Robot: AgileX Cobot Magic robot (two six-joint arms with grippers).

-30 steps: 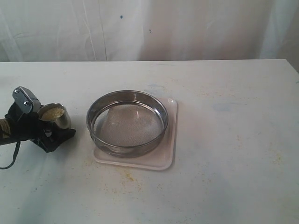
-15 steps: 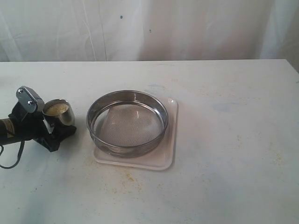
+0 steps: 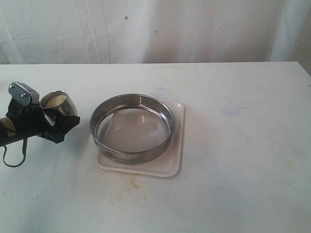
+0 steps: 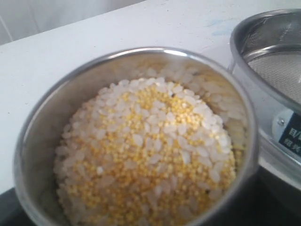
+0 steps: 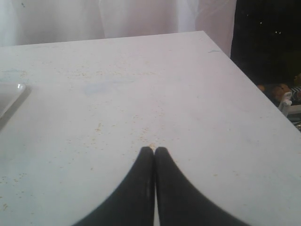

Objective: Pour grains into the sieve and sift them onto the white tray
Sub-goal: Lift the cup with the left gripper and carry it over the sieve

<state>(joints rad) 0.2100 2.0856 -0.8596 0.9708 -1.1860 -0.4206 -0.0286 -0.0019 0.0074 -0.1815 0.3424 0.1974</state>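
Reaching in from the left edge, the left pincer (image 3: 57, 125) grips a steel cup (image 3: 62, 109) of grains (image 3: 54, 100), just beside the sieve (image 3: 132, 154) on the white tray (image 3: 178, 141). Bare desk (image 3: 243, 145) spreads right. The right pincer (image 5: 154, 151) is closed and empty.

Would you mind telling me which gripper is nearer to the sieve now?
Left. The left gripper holds the cup beside the sieve; the right gripper, shut, is well away.

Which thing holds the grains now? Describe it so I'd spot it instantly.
Find the wide round steel sieve sitting on the white square tray. Left of it, the black left gripper holds a small shiny steel cup, the only container filled with yellow-and-white grains.
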